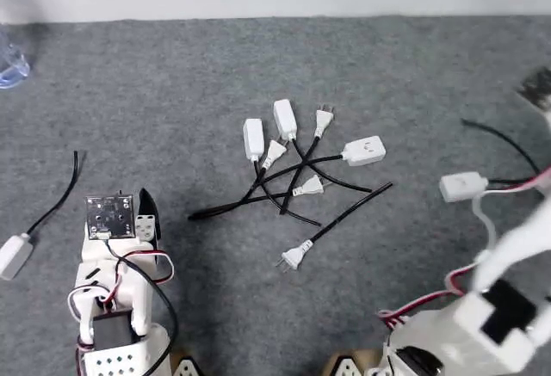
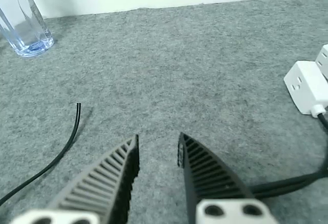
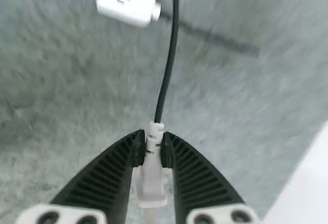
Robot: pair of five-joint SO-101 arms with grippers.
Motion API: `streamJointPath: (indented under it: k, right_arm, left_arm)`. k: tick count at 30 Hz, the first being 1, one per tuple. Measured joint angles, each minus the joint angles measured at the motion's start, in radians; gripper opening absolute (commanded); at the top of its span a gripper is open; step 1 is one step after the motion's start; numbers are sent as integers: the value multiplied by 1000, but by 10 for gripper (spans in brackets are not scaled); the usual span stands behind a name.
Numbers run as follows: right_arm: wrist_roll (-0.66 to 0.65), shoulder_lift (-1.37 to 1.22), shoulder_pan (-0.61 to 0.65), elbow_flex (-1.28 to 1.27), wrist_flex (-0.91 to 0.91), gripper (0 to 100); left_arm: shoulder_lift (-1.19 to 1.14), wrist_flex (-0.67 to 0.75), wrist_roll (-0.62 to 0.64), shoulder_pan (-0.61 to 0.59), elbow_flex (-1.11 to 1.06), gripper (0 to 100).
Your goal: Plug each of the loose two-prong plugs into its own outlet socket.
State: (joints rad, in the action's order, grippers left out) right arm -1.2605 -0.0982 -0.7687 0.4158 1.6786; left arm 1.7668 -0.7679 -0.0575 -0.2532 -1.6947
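My right gripper [image 3: 151, 138] is shut on a white two-prong plug [image 3: 149, 183], whose black cord [image 3: 166, 70] runs away toward a white outlet socket [image 3: 126, 0] lying on the carpet. In the high view that socket [image 1: 463, 186] lies near the right edge. A tangle at the centre holds three white sockets [image 1: 253, 138] [image 1: 284, 119] [image 1: 364, 151] and several loose plugs [image 1: 323, 120] [image 1: 308, 188] [image 1: 294, 256]. My left gripper [image 2: 158, 149] is open over bare carpet at the lower left [image 1: 142, 208], holding nothing. Two of the sockets [image 2: 305, 83] lie off to its side.
Another white socket [image 1: 13, 254] with a black cord [image 1: 56, 200] lies at the far left; its cord end [image 2: 72, 131] is near my left gripper. A clear plastic bottle [image 2: 23, 24] stands at the back left by the wall. Grey carpet [image 1: 172, 92] covers the table.
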Motion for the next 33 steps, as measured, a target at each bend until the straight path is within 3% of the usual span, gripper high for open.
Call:
streamJointPath:
  k: [8, 16, 24, 33]
  right_arm:
    - [-87, -193, -133, -101, -80, 8]
    - [-57, -330, -41, -153, -121, 22]
    - [-34, -379, -9, -160, -178, 344]
    - [-180, -319, 40, -160, -49, 228]
  left_arm:
    - [0, 0, 0, 0, 0, 115]
    - [0, 0, 0, 0, 0, 115]
    - [0, 0, 0, 0, 0, 115]
    - [0, 0, 0, 0, 0, 115]
